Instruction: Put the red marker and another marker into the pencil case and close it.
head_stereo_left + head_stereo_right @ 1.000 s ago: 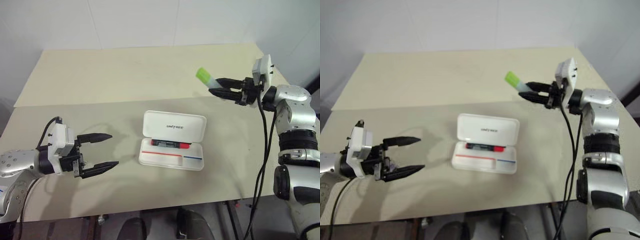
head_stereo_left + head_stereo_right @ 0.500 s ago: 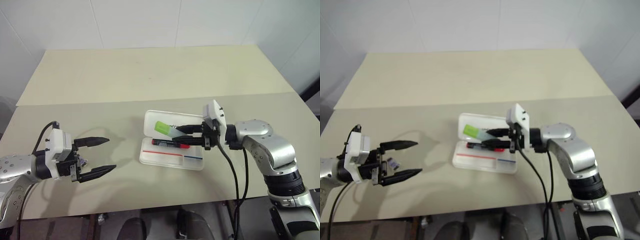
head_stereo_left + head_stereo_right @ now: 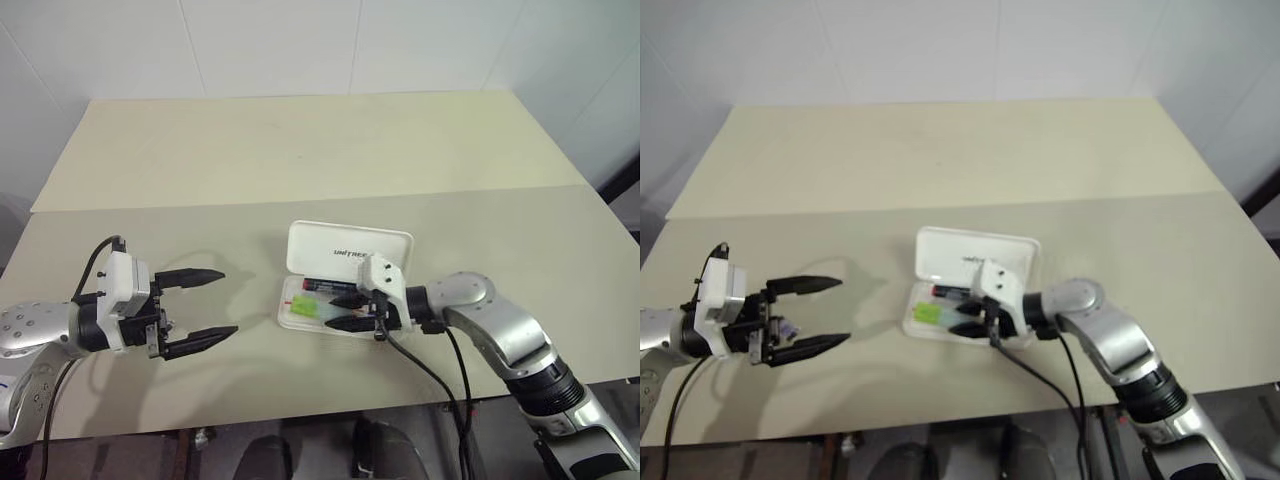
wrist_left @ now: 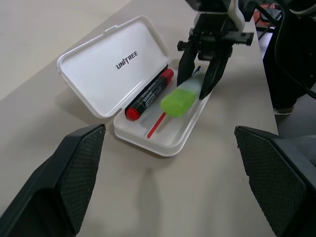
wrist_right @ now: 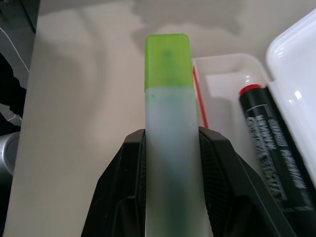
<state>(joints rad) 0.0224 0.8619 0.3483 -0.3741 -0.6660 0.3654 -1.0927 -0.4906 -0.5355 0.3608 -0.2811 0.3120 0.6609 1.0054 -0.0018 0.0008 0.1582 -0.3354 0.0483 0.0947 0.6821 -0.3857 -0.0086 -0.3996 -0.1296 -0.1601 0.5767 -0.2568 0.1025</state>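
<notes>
The case (image 3: pixel 349 252) is lying open mid-bench (image 3: pixel 250 160), lid propped on the far side, the red marker (image 4: pixel 148 95) lying in its tray along the hinge. The right gripper (image 3: pixel 345 312), reaching in from the right, is pinching the green marker (image 4: pixel 184 98) in its jaws, holding it low over the tray's near part. The left gripper (image 3: pixel 203 307) is hovering well to the left, jaws spread.

The right claw (image 5: pixel 170 163) clamps the green-capped marker (image 5: pixel 169 118) by its pale barrel, beside the red marker (image 5: pixel 269 133) lying in the open pencil case (image 5: pixel 224 74) on the worktop (image 5: pixel 84 98).
</notes>
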